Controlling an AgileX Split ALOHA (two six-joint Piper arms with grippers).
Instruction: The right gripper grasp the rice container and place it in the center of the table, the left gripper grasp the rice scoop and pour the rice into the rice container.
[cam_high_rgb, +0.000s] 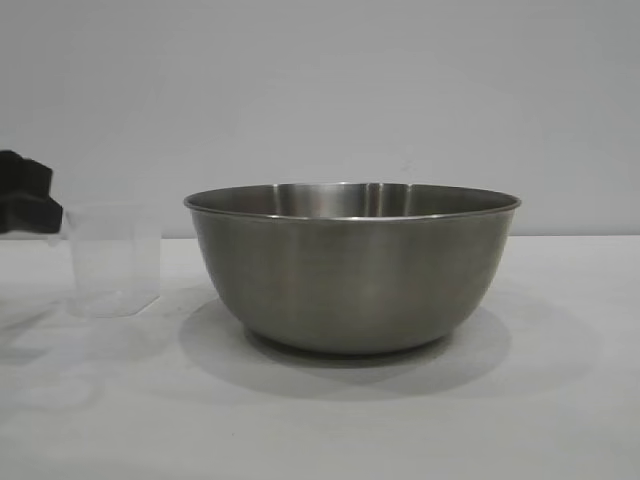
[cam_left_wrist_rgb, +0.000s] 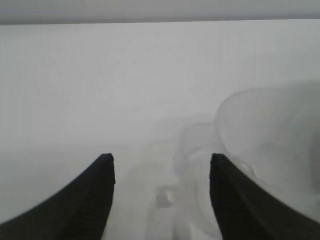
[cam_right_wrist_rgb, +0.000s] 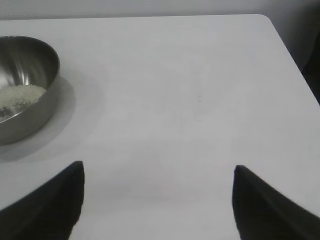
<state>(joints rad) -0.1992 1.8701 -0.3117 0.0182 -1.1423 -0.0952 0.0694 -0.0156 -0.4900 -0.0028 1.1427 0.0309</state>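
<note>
Left gripper (cam_left_wrist_rgb: 161, 165) jaws apart, empty, just beside rice scoop (cam_high_rgb: 113, 260) (upright, looks empty). Scoop left of rice container (cam_high_rgb: 352, 268); rice (cam_right_wrist_rgb: 20, 95) heaped inside. Right gripper (cam_right_wrist_rgb: 159, 175) open, away from container.

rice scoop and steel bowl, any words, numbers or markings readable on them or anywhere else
None can be read.
Rice scoop: translucent, no legible scale or numbers; blurred in the left wrist view.
Rice container: plain brushed steel, no label.
Table: bare white, no sign.
</note>
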